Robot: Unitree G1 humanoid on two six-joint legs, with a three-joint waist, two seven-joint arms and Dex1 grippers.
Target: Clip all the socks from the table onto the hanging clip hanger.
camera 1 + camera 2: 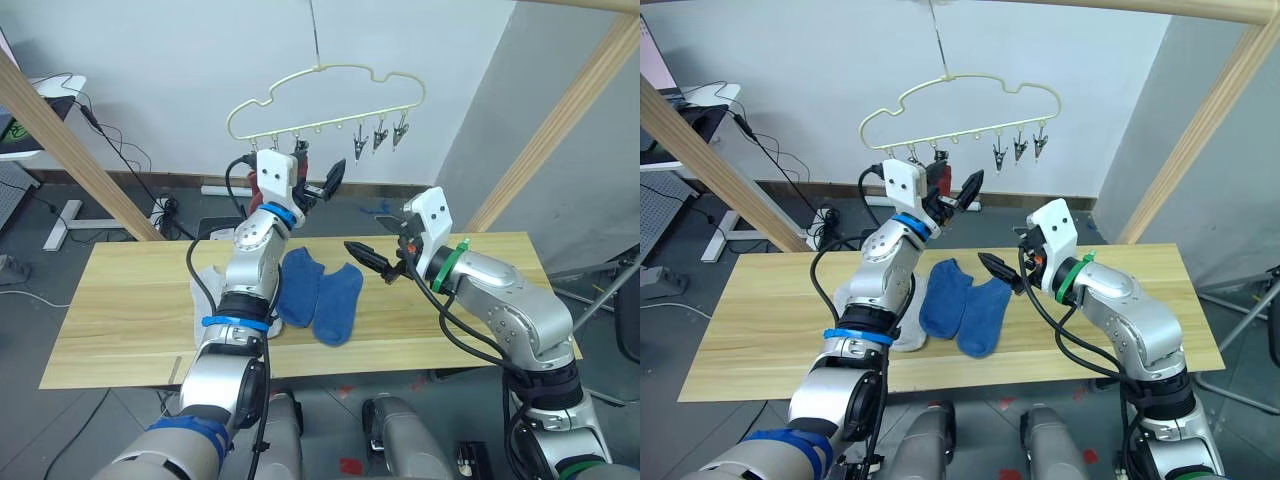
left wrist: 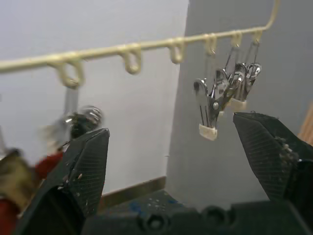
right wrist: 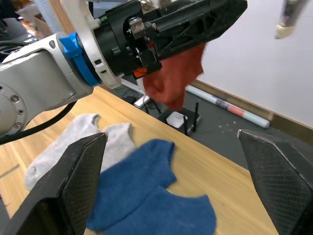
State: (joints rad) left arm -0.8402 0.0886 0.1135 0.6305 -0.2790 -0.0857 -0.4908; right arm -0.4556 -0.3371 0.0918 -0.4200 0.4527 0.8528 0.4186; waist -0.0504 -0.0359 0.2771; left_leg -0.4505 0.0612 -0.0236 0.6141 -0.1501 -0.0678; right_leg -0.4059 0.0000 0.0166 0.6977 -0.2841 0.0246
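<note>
The pale yellow clip hanger hangs above the table's far edge. Three bare metal clips dangle at its right end. My left gripper is raised just under the hanger's left clips, open with nothing between its fingers. A rust red sock hangs right behind it. Two blue socks lie side by side at the table's middle. Light grey socks lie to their left, partly hidden by my left arm. My right gripper hovers open above the table, right of the blue socks.
Slanted wooden frame beams rise on both sides of the table. Cables and a power strip lie on the floor behind it. A desk with a screen stands at far left.
</note>
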